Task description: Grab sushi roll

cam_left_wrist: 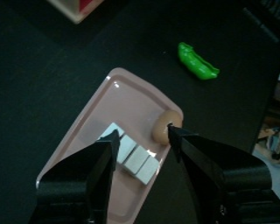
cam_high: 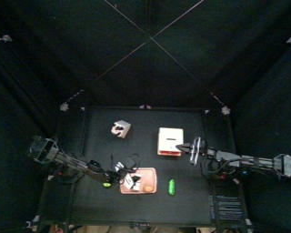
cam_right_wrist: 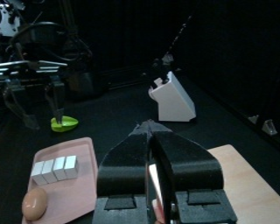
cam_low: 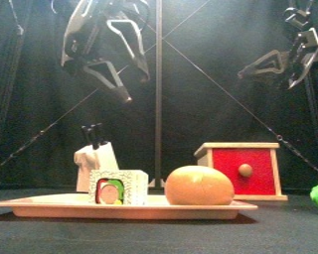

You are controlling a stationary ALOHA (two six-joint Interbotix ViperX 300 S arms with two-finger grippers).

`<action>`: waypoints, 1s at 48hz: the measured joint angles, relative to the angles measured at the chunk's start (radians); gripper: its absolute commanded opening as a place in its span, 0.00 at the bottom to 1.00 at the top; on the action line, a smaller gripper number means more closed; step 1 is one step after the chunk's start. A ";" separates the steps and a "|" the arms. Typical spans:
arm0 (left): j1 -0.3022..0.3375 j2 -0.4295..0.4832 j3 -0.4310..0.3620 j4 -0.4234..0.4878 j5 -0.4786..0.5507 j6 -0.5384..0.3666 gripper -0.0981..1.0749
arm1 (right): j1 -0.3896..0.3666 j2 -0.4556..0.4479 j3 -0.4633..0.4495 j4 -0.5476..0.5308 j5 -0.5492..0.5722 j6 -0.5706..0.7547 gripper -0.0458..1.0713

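Black curtained pen, small black table. Left gripper (cam_left_wrist: 140, 150) held spread wide, empty, poised above sushi roll (cam_left_wrist: 136, 156) lying on pink tray (cam_left_wrist: 101, 114) beside bread bun (cam_low: 201, 186). Roll judged light, soft, crushable; flat sides best pinched gently. Right gripper (cam_right_wrist: 161, 175) parked, jaws closed.

Small black table (cam_high: 99, 136), matte top. Lying directly on it:
- Long pale pink plastic tray (cam_low: 43, 206), near the front edge, left of centre.
- Green pod-shaped toy vegetable (cam_high: 171, 187), just right of the tray, by the front edge.
- Red box with pale lid (cam_low: 250, 169), right of centre.
- White knife block (cam_right_wrist: 174, 99), towards the back edge, left of centre.
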 measured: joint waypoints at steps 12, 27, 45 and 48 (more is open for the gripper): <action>0.009 0.034 -0.040 -0.074 0.092 -0.018 0.81 | -0.003 0.000 0.002 0.000 0.000 0.000 0.05; 0.018 0.135 -0.163 -0.250 0.241 -0.066 0.81 | -0.006 0.002 0.002 0.000 0.000 0.000 0.05; 0.043 0.238 -0.233 -0.383 0.249 -0.074 0.82 | -0.023 0.000 0.000 -0.005 0.000 0.000 0.05; 0.048 0.247 -0.233 -0.385 0.249 -0.084 0.82 | -0.023 0.000 0.002 -0.005 0.000 0.000 0.05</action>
